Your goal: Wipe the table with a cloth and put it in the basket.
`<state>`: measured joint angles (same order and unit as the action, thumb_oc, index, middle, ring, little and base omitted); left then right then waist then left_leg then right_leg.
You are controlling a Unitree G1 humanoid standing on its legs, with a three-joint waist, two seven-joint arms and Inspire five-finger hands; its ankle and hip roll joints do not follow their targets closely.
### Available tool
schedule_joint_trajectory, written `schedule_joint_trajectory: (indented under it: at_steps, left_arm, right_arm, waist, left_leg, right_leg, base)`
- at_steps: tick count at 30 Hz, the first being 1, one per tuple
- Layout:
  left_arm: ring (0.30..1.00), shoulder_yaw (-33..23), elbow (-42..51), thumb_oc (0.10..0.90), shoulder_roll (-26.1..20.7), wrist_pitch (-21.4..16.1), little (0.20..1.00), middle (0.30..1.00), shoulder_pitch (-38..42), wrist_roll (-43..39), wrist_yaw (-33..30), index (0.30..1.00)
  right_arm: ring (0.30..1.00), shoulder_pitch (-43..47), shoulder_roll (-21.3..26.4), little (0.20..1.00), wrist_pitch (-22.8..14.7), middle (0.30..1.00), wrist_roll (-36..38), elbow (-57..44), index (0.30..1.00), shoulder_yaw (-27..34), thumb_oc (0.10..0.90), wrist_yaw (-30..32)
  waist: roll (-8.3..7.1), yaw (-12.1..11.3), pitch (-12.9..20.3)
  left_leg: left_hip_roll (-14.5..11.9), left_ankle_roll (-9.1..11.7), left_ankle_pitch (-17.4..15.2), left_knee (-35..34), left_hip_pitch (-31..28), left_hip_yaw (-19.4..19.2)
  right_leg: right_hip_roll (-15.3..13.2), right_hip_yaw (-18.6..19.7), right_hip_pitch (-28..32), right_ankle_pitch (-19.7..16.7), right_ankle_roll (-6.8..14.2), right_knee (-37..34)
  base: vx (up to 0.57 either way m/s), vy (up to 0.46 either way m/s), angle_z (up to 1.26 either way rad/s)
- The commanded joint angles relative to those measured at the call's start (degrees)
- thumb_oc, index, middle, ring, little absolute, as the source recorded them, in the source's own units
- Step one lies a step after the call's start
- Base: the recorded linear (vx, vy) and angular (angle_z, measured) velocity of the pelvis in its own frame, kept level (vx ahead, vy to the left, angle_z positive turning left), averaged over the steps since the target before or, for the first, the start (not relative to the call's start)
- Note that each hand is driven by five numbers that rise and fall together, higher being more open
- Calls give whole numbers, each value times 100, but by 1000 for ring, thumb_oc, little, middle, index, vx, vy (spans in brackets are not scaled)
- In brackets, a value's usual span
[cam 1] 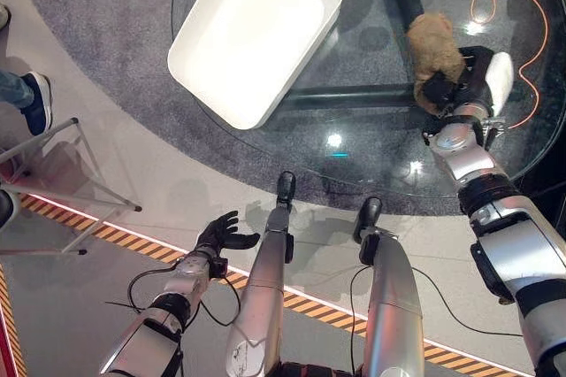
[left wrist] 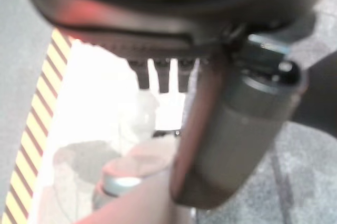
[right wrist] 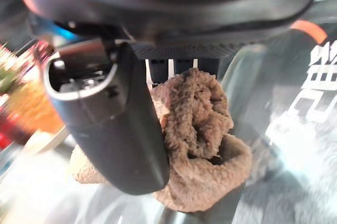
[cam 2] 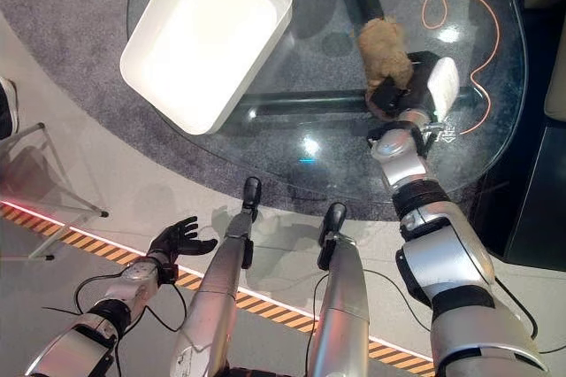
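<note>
Right hand bunched on the cloth, basket well off to its left.

The right hand [cam 1: 460, 85] has its fingers and thumb curled round the brown cloth [cam 1: 432, 48], which sits crumpled on the glass table [cam 1: 371, 142], well apart from the white basket [cam 1: 256, 32] on the same glass. My worry is the cloth being so wadded up: pushed like that, I'd guess it rolls rather than wipes, or slips from the pinch on the slick surface. An orange cable [cam 1: 522, 23] loops just beyond the cloth, away from the basket, and a wide sweep might snag it. The left hand [cam 1: 221, 234] hangs loosely open over the floor, far from the basket.
</note>
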<state>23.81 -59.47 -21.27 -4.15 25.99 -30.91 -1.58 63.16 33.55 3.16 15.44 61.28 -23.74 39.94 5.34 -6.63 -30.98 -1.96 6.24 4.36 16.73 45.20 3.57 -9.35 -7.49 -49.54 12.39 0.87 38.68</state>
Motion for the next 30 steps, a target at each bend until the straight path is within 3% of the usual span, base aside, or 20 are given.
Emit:
schedule_joint_trajectory:
  at_steps: [1,2,3,7,16,30]
  left_arm:
    - [900,-198,-102,800,-288,-101,900,900,-400,-149,51,900]
    - [900,-190,-105,800,-292,-91,900,900,-436,-155,56,900]
    - [900,-221,-84,800,-321,-67,900,900,-388,-168,40,900]
    - [900,-256,-93,800,-391,-26,900,900,-337,-182,64,900]
    - [900,-284,-207,800,-494,44,900,900,-219,-216,157,900]
    - [900,-253,-268,800,-453,2,900,900,-176,-234,159,900]
  right_arm:
    - [300,-120,1489,200,15,300,743,1022,300,589,100,991]
    - [300,-179,1492,200,1,300,828,1046,300,611,100,1017]
    - [300,-215,1540,200,20,300,999,1065,300,739,100,1081]
    - [300,-379,1621,200,-57,300,1544,1133,300,965,100,1083]
    - [300,-374,1629,200,-178,300,1692,1155,300,1013,100,1007]
    - [300,145,1393,200,-90,300,115,231,300,188,100,919]
  waist:
    - [87,160,119]
    - [86,161,119]
    - [60,177,119]
    - [2,211,119]
    - [-37,238,119]
    - [-43,234,119]
  left_leg:
    - [290,-551,-616,904,160,-326]
    - [290,-529,-792,950,36,-299]
    - [274,-554,-628,914,168,-312]
    - [260,-553,-625,882,159,-305]
    - [257,-541,-607,830,137,-273]
    - [282,-518,-590,763,115,-284]
  right_leg:
    - [281,-232,19,-856,152,-721]
    - [297,-175,120,-689,208,-645]
    - [297,-215,15,-857,162,-718]
    - [333,-198,38,-886,181,-779]
    - [363,-174,64,-916,202,-846]
    - [367,-184,98,-899,190,-939]
  base:
    - [4,-32,4]
    - [-64,-34,3]
    - [5,-31,1]
    - [-16,-12,-1]
    - [2,-7,-4]
    - [0,0,0]
